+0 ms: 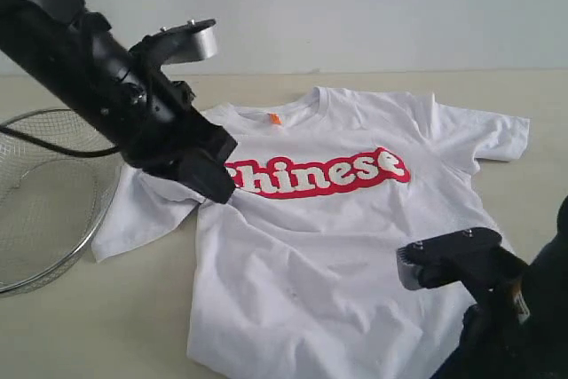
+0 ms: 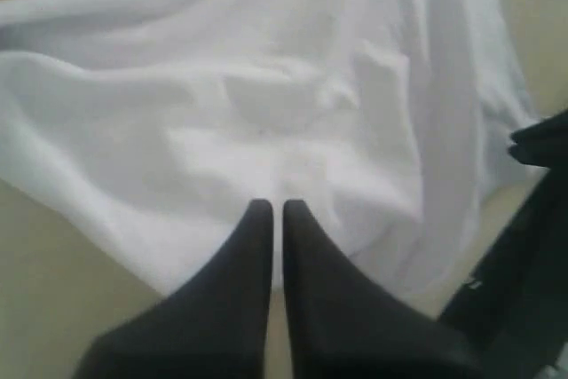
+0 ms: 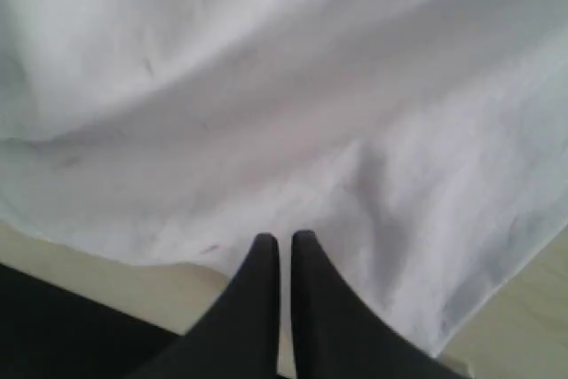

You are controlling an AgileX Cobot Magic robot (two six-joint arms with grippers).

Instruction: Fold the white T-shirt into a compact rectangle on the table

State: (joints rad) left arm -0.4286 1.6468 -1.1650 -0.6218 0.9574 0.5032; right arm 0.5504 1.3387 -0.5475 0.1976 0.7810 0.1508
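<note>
white t-shirt (image 1: 328, 246) lies spread face up on the counter (image 1: 89, 326), with its red print (image 1: 328, 173) and orange neck tag (image 1: 275, 118) showing. one sleeve ends just beside the wire basket (image 1: 35, 201) at the left of the exterior view. left end effector (image 2: 276, 210) is clenched, tips together over rumpled cloth near the shirt's edge. right end effector (image 3: 284, 241) is clenched too, over another edge, with nothing visibly caught between its tips.
</note>
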